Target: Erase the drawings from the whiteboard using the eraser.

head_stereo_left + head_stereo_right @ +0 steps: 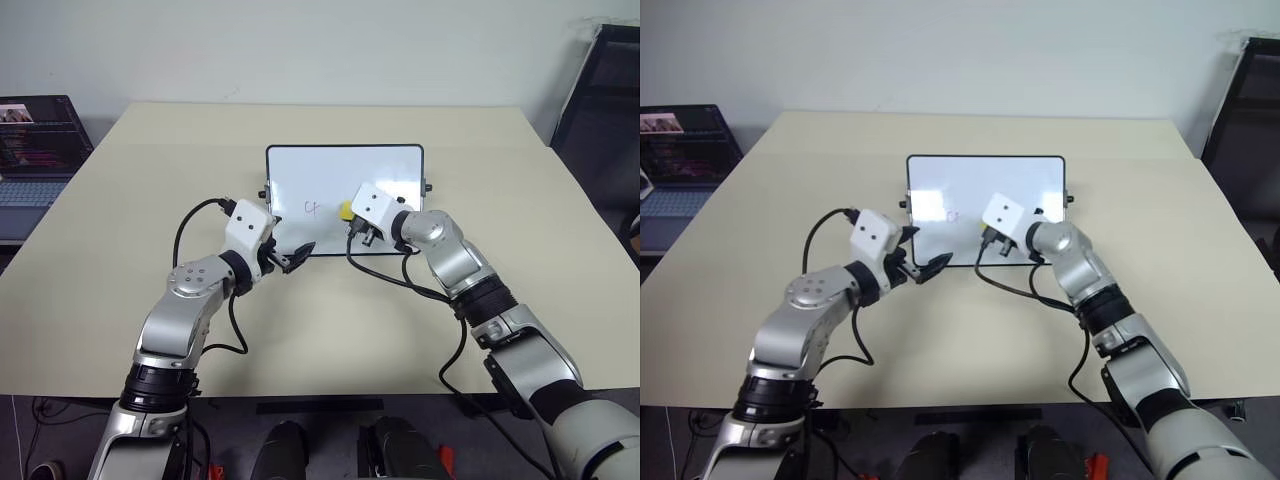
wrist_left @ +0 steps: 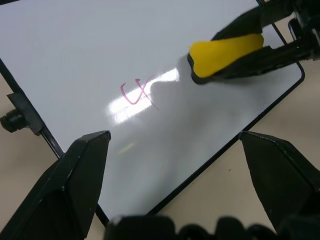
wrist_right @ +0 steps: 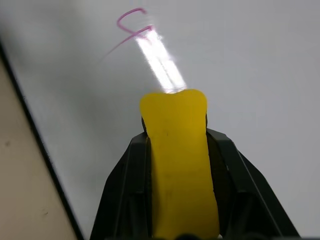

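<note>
We are seeing the whiteboard point(image 1: 345, 180) standing at frame centre on the beige table point(image 1: 150, 250). The right gripper point(image 1: 352, 222) is holding the yellow eraser point(image 1: 345, 211) on it, just right of the pink drawings point(image 1: 312, 208). The left gripper point(image 1: 298, 255) is hovering at the board's lower edge.

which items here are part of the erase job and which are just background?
Job:
- whiteboard
- drawings, one reddish mark left
- eraser, yellow, clamped in the right gripper
- left gripper, open at the board's lower edge

Background:
- table
- laptop beyond the table's left side
- dark chair at far right
</note>
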Robot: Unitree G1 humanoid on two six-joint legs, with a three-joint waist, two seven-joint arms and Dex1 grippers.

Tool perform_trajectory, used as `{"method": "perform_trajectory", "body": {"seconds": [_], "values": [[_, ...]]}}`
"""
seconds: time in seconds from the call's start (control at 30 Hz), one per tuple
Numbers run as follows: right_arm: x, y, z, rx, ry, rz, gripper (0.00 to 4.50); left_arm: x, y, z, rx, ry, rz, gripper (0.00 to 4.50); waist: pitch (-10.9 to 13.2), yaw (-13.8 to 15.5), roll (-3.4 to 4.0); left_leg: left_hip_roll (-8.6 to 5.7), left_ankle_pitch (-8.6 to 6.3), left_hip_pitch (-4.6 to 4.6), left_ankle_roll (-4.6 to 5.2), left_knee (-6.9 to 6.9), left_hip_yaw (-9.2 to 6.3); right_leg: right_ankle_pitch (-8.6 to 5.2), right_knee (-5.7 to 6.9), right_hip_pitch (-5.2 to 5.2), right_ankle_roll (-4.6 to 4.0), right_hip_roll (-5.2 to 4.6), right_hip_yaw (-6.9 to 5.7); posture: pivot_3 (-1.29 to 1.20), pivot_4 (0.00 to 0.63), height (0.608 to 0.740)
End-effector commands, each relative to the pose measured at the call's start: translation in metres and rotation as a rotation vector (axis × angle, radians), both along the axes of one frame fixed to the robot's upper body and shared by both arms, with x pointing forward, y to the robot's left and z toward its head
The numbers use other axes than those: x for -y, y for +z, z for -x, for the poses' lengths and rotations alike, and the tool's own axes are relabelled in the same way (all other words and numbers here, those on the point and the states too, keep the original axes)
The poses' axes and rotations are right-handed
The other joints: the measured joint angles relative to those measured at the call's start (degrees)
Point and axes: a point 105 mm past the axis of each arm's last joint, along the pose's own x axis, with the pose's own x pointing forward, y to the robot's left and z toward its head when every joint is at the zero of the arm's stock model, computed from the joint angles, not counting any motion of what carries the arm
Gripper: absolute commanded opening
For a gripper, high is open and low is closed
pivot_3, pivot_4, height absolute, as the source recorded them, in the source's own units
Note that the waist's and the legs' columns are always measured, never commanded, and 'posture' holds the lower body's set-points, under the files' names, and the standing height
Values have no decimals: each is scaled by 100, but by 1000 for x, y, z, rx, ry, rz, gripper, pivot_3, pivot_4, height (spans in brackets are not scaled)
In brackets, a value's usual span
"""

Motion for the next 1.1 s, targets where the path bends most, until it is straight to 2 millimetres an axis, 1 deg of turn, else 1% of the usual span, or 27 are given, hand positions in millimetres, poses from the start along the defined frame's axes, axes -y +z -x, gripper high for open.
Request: {"method": "perform_trajectory", "body": {"seconds": [0.03,0.13,0.27,0.33,0.4,0.5,0.57,0.63,0.73,0.87,1.1], "values": [[5,27,-7,83,-34,-59,1122,4,16,2,60,-21,-3,4500,0,-9,0,0,0,0,0,0,0,0,-1,0,0,0,1,0,150,740],[7,31,-3,83,-32,-118,1122,0,14,3,60,-9,-4,4500,0,-12,0,-1,0,-2,0,-3,0,0,-7,0,0,-1,0,0,150,740],[9,53,9,86,-22,-358,1122,-12,15,1,88,72,10,4500,0,-11,0,2,-1,-14,0,-6,-7,0,-16,-5,0,-1,2,0,150,740],[13,57,18,60,-16,-458,1122,-18,12,1,82,109,27,4500,0,-16,1,5,-1,-19,0,-6,-12,0,-21,-7,0,-1,5,0,150,740],[17,56,28,30,-8,-520,1122,-21,8,2,70,128,39,4500,0,-9,0,5,-1,-21,-1,-7,-16,0,-25,-6,0,-1,7,0,150,740],[22,50,45,2,1,-587,1122,-24,-1,7,51,135,37,4500,0,0,1,3,-2,-25,0,-6,-20,0,-31,-4,0,-3,5,0,150,740],[25,41,60,-27,22,-633,1122,-26,-5,10,33,130,59,4500,0,2,0,2,-2,-25,0,-6,-20,0,-32,-4,0,-3,4,0,150,740],[28,35,75,-48,49,-671,1122,-29,-6,13,26,125,69,4500,0,2,0,3,-2,-26,0,-6,-20,0,-33,-4,0,-3,3,0,150,740],[34,22,90,-85,60,-678,1122,-37,-4,12,44,144,74,4500,0,3,0,2,-1,-26,0,-5,-19,0,-33,-4,1,-2,3,0,150,740],[35,12,103,-127,90,-675,1122,-39,2,12,67,156,117,4500,0,2,0,1,-1,-24,0,-3,-15,-3,-35,0,6,-1,3,0,150,740],[37,-6,109,-147,89,-655,1122,-36,17,8,134,162,162,4500,0,6,0,2,-1,-24,0,-4,-7,-5,-38,1,9,1,1,0,150,740]]}}
